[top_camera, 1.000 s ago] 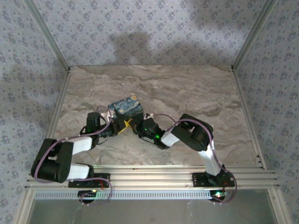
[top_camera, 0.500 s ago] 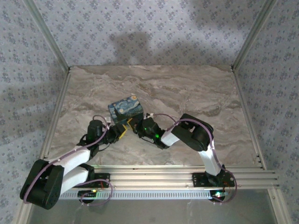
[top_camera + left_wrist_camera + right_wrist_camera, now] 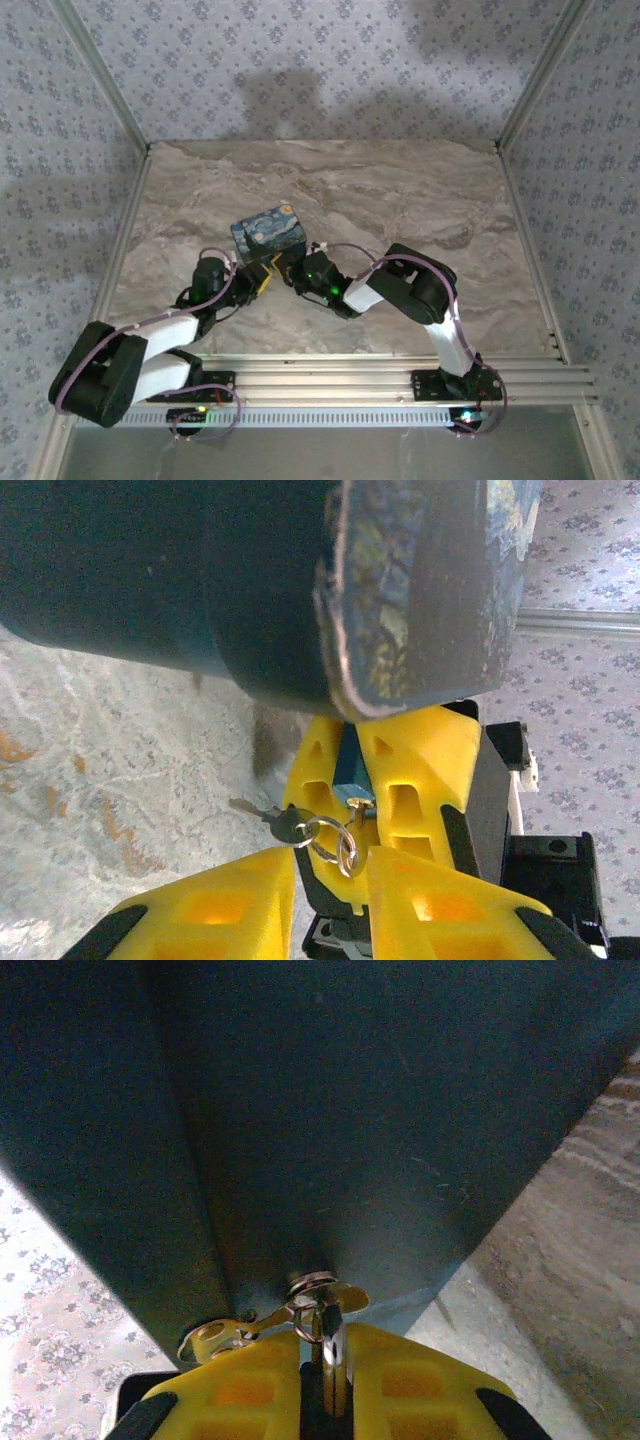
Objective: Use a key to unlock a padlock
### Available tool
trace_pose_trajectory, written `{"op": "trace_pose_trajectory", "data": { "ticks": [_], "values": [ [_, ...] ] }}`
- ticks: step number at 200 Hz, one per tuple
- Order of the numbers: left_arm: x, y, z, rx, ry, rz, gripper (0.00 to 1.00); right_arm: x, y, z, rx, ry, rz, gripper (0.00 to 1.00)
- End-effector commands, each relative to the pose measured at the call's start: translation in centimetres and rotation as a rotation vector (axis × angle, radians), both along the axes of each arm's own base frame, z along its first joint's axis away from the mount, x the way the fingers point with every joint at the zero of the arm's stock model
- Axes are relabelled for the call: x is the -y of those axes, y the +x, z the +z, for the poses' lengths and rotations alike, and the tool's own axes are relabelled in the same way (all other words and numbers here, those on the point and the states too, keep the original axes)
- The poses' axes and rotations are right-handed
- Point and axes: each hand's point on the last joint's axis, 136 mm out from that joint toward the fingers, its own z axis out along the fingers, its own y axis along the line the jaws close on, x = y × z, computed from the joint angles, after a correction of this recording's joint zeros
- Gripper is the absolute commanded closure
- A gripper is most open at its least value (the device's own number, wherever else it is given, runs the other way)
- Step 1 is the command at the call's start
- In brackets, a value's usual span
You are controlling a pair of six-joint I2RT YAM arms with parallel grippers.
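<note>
Left gripper point(image 3: 330, 885) closing on the key point(image 3: 357, 811)
Its jaws have narrowed around the key ring point(image 3: 338, 840), grip unclear; right gripper point(image 3: 322, 1348) clamps the padlock point(image 3: 349, 772).

Place: lab test cell | cues: aluminium frame point(image 3: 330, 365) — wallpapered panels point(image 3: 320, 70) — marble tabletop point(image 3: 400, 190)
</note>
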Motion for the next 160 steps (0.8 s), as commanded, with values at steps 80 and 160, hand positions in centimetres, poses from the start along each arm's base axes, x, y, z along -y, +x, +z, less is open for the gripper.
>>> {"op": "trace_pose_trajectory", "data": {
  "ticks": [80,160],
  "values": [
    [1.3,1.1,0.9,0.038,-0.052,0.003,0.81,-0.2,-0.1,0.5,0.010,-0.006,-0.003,1.00],
    [1.6,1.5,1.0,0.038,-0.064,0.001,1.00,-0.3,-0.3,0.7,0.011,0.002,-0.004,1.00]
  ]
}}
